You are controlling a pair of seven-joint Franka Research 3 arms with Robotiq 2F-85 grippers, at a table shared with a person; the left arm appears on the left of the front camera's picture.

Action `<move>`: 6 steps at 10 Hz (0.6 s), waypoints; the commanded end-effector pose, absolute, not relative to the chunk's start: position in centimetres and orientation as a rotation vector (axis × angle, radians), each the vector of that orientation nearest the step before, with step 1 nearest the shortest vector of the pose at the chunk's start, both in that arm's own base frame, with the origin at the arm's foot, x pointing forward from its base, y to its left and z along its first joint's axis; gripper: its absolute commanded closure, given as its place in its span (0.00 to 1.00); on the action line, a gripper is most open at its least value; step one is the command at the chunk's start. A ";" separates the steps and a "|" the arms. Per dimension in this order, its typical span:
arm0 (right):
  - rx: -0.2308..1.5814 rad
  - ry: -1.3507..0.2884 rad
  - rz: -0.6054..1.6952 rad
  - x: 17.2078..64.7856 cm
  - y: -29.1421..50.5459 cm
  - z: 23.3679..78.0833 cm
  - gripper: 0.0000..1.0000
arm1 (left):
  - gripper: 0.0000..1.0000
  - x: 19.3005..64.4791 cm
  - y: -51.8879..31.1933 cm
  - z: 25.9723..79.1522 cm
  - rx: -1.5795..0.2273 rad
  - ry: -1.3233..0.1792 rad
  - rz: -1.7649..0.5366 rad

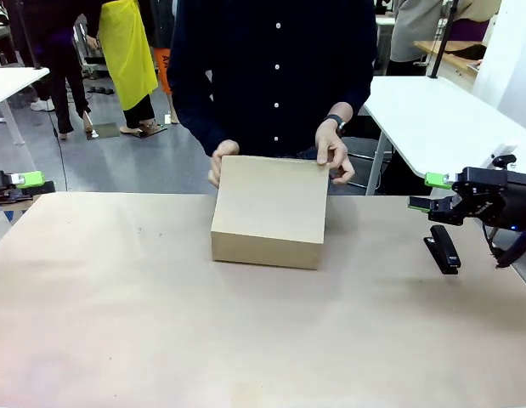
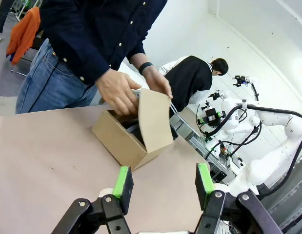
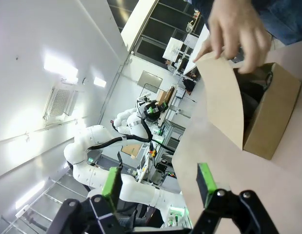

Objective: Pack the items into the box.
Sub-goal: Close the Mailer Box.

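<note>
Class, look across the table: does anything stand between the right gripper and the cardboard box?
Nothing visible does. The right gripper hovers open at the table's edge, and only bare table separates it from the box. The black stapler lies nearer, off that line.

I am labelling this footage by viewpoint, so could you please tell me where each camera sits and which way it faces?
Front view: fixed between the arms, facing the person across the table; left gripper and right gripper at the edges, black stapler.
Left wrist view: on the left arm, looking past the open left gripper at the cardboard box.
Right wrist view: on the right arm, rolled sideways; open right gripper.
Shared: all three show the person's hands on the box flap.
</note>
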State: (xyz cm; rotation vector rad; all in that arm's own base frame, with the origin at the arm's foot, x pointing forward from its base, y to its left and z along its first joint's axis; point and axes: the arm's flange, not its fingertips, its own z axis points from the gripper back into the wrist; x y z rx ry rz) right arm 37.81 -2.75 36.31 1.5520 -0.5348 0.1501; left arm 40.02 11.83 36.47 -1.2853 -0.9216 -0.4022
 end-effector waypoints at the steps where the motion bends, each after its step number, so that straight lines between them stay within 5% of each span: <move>1: 1.555 -0.548 0.172 37.8 -2.6 36.6 0.18 | 0.31 39.8 12.0 36.8 -1.279 -0.936 -0.412; 6: 1.555 -0.548 0.172 37.8 -2.6 36.6 0.18 | 0.31 39.8 12.0 36.8 -1.279 -0.936 -0.412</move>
